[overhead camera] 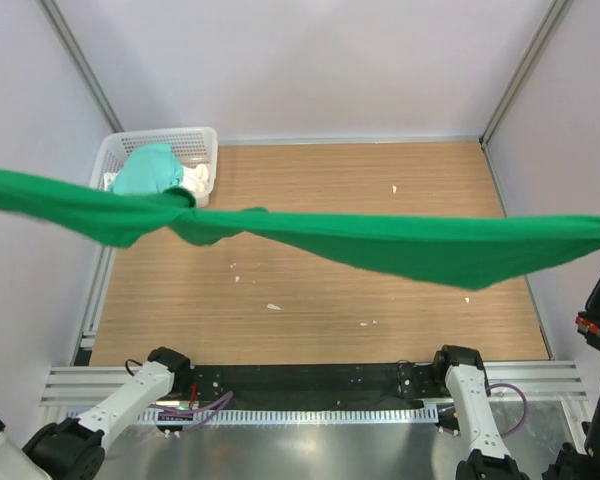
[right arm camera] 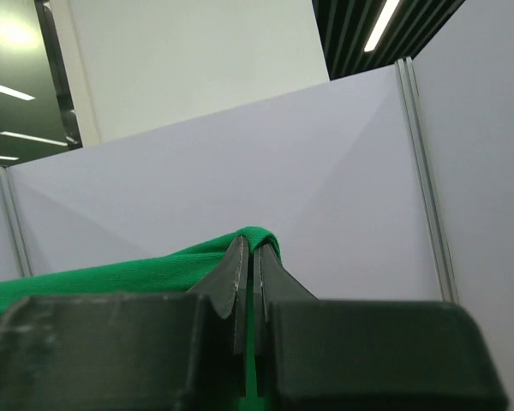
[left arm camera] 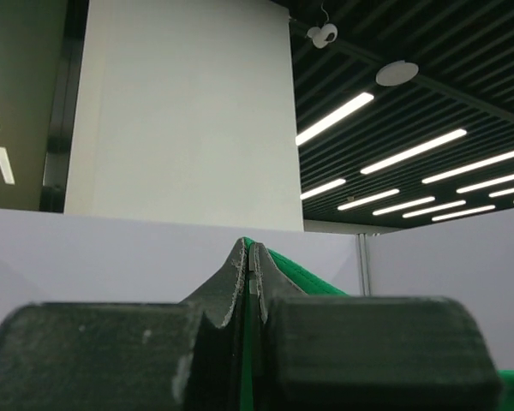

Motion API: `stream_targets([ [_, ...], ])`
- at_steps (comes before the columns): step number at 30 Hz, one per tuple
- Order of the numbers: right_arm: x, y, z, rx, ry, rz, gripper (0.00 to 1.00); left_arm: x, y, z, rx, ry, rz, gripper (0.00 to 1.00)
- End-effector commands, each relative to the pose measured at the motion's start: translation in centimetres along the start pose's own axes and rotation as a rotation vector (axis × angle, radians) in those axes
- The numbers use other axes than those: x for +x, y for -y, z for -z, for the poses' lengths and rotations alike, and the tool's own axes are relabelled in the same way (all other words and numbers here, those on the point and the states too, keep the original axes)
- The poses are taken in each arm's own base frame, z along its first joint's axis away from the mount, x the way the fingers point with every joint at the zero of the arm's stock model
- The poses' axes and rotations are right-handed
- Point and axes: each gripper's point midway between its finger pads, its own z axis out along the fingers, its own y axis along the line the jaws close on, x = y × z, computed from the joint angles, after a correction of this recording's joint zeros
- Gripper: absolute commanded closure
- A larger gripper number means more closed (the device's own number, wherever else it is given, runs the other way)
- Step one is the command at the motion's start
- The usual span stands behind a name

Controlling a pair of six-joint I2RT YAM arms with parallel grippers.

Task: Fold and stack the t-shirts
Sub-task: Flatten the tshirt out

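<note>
The left tool (left arm camera: pixel 249 257) is clamped tight on a fold of the green shirt (overhead camera: pixel 400 245). At the far left corner a paler mint shirt (overhead camera: pixel 145 170) lies crumpled in the white basket (overhead camera: pixel 195 135). The green shirt hangs in the air above the bench (overhead camera: pixel 380 180), pulled into a long band; its long axis runs side to side across the whole top view (twisted and bunched in its left third). The right tool (right arm camera: pixel 246 253) pinches the band's other end.
</note>
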Motion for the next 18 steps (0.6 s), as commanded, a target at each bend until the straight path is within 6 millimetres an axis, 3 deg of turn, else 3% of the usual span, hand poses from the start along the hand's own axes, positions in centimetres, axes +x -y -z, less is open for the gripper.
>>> stream_targets([
  [1,0.9,0.8,-0.9,0.037,-0.035,0.003,0.99,2.6,-0.3,-1.3,-0.002,-0.035,0.015,1.0],
  [3,1.7,1.3,-2.0,0.051,-0.051,0.006,0.99,3.6,-0.5,-2.1,-0.006,-0.044,0.017,1.0],
  [6,3.9,2.5,-3.9,0.073,-0.078,0.008,0.99,7.4,-1.3,-3.8,-0.028,-0.091,0.006,1.0],
  [7,6.6,3.7,-4.6,0.097,-0.125,0.005,0.99,8.9,-1.6,-4.2,-0.039,-0.115,0.001,1.0],
  [8,7.5,4.1,-5.3,0.094,-0.121,-0.004,0.99,12.4,-2.3,-5.1,-0.055,-0.173,-0.009,1.0],
  [9,9.0,4.7,-5.8,0.103,-0.139,-0.01,0.99,14.3,-2.6,-5.4,-0.062,-0.204,-0.023,1.0],
  [10,12.4,6.1,-6.4,0.122,-0.187,-0.013,0.99,18.0,-3.1,-5.5,-0.072,-0.265,-0.029,1.0],
  [12,16.4,7.7,-6.8,0.143,-0.238,-0.022,0.99,24.8,-3.9,-5.3,-0.084,-0.377,-0.05,1.0],
  [13,20.9,10.0,-6.3,0.207,-0.311,-0.019,0.99,27.7,-4.7,-4.9,-0.113,-0.415,-0.059,1.0],
  [15,24.6,11.7,-6.7,0.227,-0.333,-0.025,0.99,37.0,-5.6,-2.3,-0.125,-0.545,-0.077,1.0],
  [16,28.8,13.4,-5.7,0.259,-0.399,-0.027,0.99,39.1,-5.6,-1.9,-0.12,-0.545,-0.078,1.0],
  [17,31.4,14.5,-6.0,0.273,-0.428,-0.029,0.99,46.0,-6.0,1.4,-0.125,-0.669,-0.074,1.0],
  [18,33.0,15.1,-6.0,0.276,-0.43,-0.031,0.99,48.9,-6.3,2.7,-0.126,-0.706,-0.075,1.0],
])
